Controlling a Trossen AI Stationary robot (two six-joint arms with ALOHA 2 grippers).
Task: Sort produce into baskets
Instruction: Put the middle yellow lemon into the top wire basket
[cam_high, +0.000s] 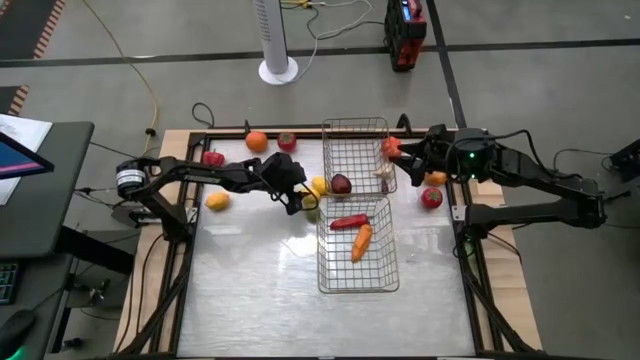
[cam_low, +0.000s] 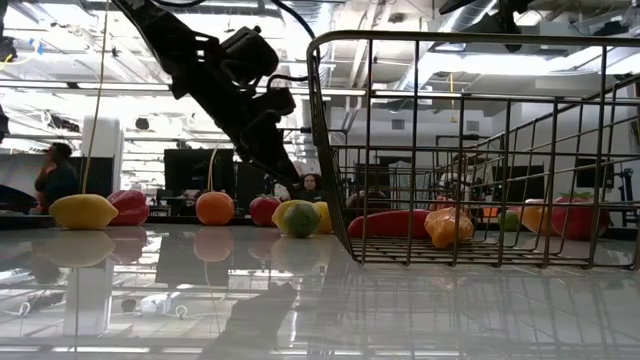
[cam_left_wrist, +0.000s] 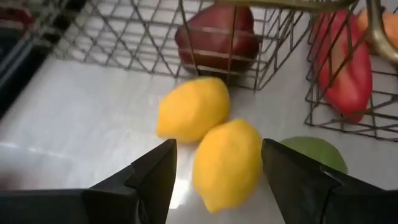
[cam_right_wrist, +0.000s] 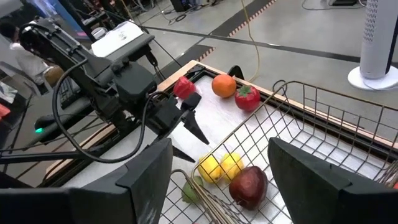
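Two lemons and a green lime lie on the table beside the two wire baskets. My left gripper is open low over them, its fingers on either side of the nearer lemon. The far basket holds a dark red apple and pale garlic. The near basket holds a red pepper and a carrot. My right gripper is open and empty above the far basket's right side.
An orange, a red fruit, a red pepper and a lemon lie at the table's far left. An orange, a tomato and a red piece lie right of the baskets.
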